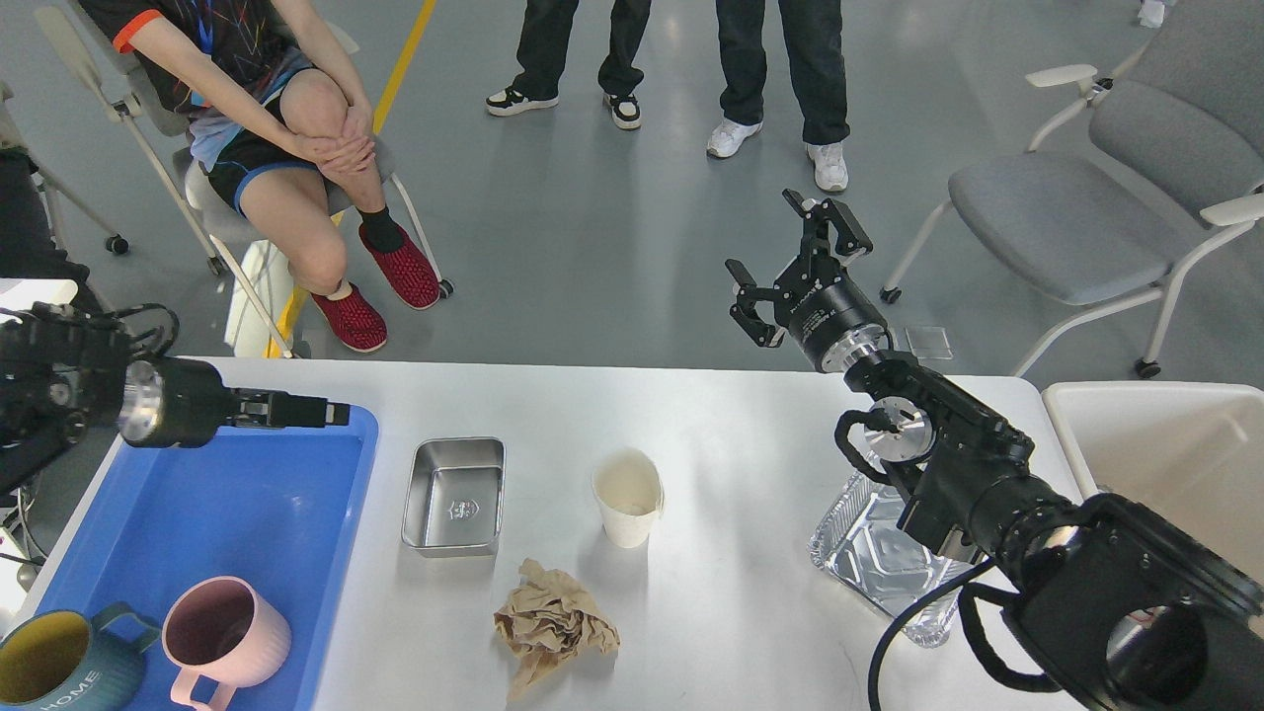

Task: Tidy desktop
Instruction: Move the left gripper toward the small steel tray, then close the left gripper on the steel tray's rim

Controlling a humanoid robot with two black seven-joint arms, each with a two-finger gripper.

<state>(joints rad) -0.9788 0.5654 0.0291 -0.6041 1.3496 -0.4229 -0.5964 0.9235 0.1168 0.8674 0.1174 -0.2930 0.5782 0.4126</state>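
The white desktop [731, 434] holds a small steel tin [454, 494], an upright paper cup [629, 499], a crumpled brown paper [553, 627] and a foil container [874, 558] partly under my right arm. My right gripper [780, 247] is open and empty, held high beyond the table's far edge. My left gripper [331, 411] reaches in from the left over the far rim of the blue tray [257, 494]. It shows side-on as one thin dark bar, so its fingers cannot be told apart. It holds nothing that I can see.
A pink mug [222, 632] and a teal mug [54, 667] stand in the blue tray's near end. An off-white bin [1165, 444] sits off the table's right end. People and chairs are beyond the far edge.
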